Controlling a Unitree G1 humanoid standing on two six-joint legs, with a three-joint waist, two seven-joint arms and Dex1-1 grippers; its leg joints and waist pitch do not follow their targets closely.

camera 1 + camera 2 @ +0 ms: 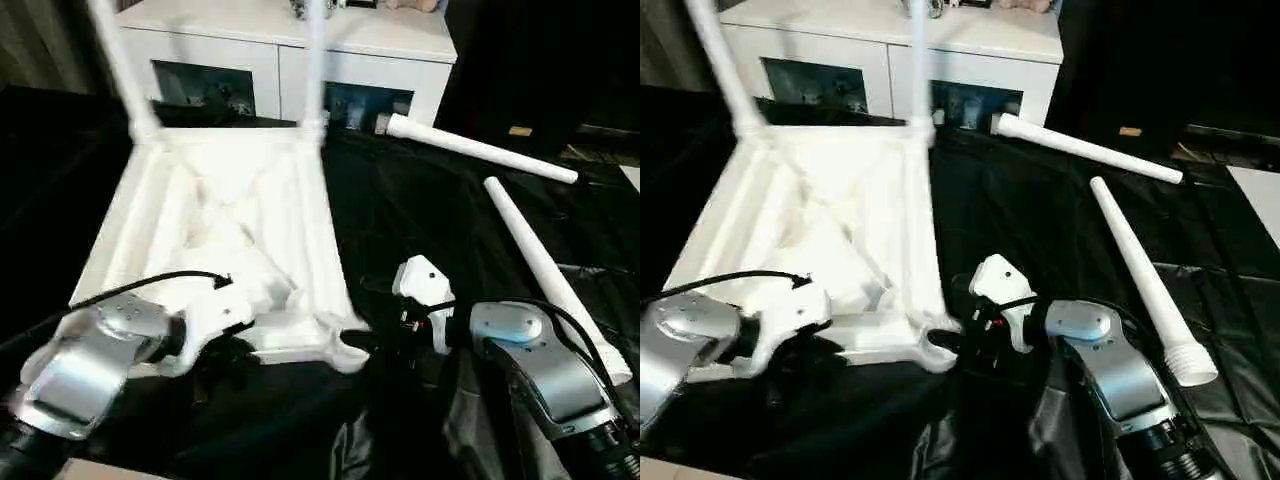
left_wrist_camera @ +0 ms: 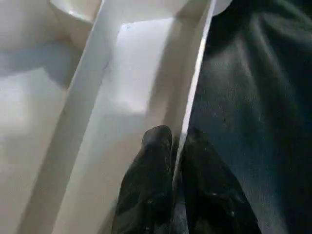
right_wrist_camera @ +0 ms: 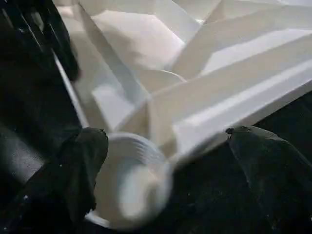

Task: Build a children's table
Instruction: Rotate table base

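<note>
Tabletop [image 1: 215,230]: upside down on black cloth, two legs fitted at the far corners.
Left jaws [image 2: 176,146]: clenched on its near rim.
Right jaws [image 3: 163,161]: released, straddling the empty near-right socket [image 3: 131,183].
Spare legs [image 1: 1140,275]: on the cloth to the right, nearer the right arm.

surface: black sheet [image 1: 420,210], creased, covers the floor | on it: upturned white tabletop [image 1: 215,235], ribbed side up, two legs standing in its far sockets | also on it: two loose white legs [image 1: 480,148] [image 1: 545,265] lying right of the tabletop, apart
</note>
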